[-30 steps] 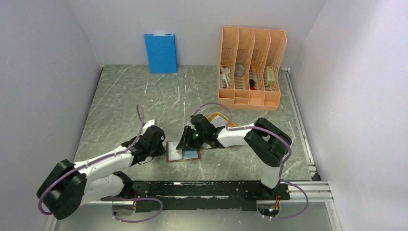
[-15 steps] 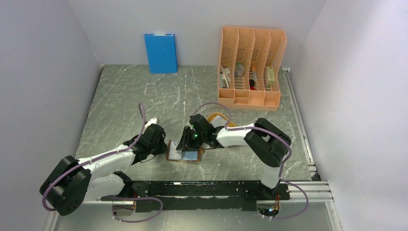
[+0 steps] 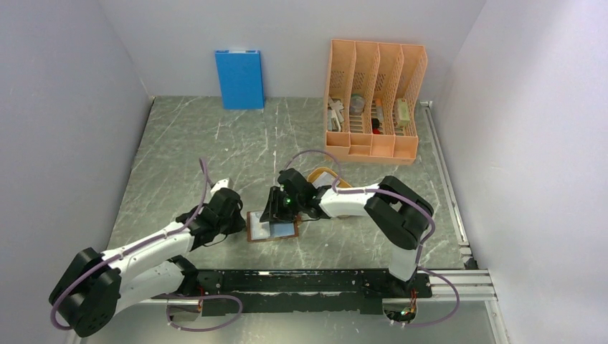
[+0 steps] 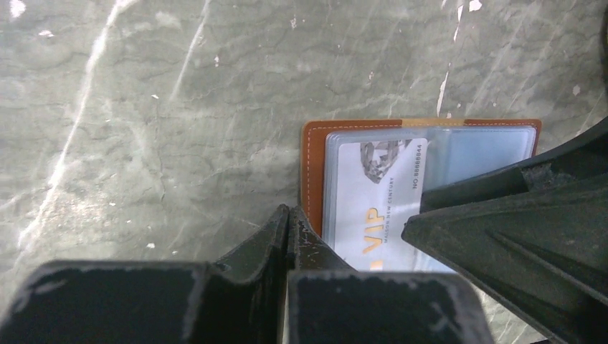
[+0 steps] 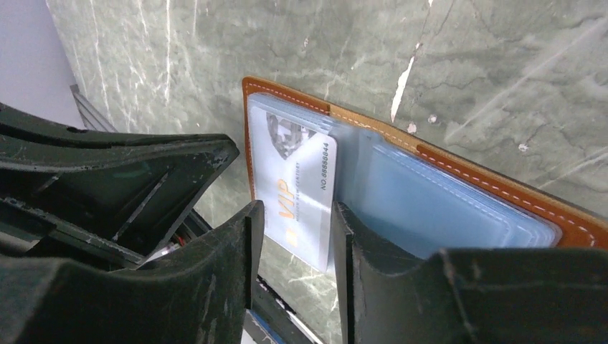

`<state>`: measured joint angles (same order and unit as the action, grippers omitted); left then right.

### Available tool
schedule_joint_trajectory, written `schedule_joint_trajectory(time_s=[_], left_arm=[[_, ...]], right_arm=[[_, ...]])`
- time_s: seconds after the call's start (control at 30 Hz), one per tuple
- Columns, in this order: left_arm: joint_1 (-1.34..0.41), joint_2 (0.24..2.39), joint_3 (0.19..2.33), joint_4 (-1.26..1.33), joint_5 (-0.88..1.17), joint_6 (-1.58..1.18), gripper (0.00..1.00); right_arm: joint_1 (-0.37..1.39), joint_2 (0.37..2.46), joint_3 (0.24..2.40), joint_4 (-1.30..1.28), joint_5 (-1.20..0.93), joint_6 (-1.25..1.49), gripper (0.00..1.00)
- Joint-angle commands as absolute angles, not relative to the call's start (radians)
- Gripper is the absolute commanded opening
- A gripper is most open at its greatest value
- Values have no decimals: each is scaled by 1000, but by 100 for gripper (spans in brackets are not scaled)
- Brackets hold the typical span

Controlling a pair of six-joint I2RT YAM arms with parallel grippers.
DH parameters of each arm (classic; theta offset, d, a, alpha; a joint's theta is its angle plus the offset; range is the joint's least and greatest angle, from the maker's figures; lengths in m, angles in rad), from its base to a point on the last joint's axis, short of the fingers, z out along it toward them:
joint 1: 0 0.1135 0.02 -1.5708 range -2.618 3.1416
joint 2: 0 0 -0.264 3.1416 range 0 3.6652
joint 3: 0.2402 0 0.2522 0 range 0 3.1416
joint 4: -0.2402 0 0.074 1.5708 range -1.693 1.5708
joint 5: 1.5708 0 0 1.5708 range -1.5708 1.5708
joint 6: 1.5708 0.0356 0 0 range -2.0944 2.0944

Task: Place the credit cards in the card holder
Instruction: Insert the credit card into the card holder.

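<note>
Marbled grey-green worktop [image 3: 186,143] fills the cell between pale walls, with a blue box [image 3: 239,79] upright at the far edge and an orange file rack [image 3: 373,93] by the far right corner. Your work sits close to the near edge, about midway between left and right. The card holder [image 3: 276,233] lies there opened flat, brown leather with pale stitching framing a stack of clear bluish sleeves [image 5: 444,208]. A white card [image 5: 297,179] with gold "VIP" lettering lies on the holder's left half and looks only partly tucked among the sleeves. Your right gripper [image 5: 297,211] hangs low over that card, its fingers a narrow gap apart with the card's face showing between them. I cannot tell whether they grip it or merely straddle it. Your left gripper [image 4: 287,215] has its fingers together with nothing between them, the tips at the holder's left leather border, touching or just beside it. By my reading you are midway through seating this card, with the left arm steadying the wallet. The next move calls for sliding the card flat along its length into the sleeve while the leather stays pinned, so the holder does not skid. Thin plastic will likely bow if pushed at an angle. A white card shows in the orange-yellow tray beside your right gripper, and whether the right-hand sleeves hold any I cannot tell.
</note>
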<state>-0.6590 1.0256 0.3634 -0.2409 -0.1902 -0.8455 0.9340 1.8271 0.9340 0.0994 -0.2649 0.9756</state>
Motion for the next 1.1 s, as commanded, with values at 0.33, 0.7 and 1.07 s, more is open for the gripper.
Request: schedule_joint_trajectory(time_s=[0.33,0.7,1.07], left_arm=[[-660,920,450,-391,-241,-825,11],[-694,856,486,-314,-57,-706,46],[-784,941,467,-182,2,-742,76]], right_arm=[[934,1650,1010,-123,-107,857,49],[934,1244,662,-124,78,759,45],[939,1286,561,8,22,851,40]])
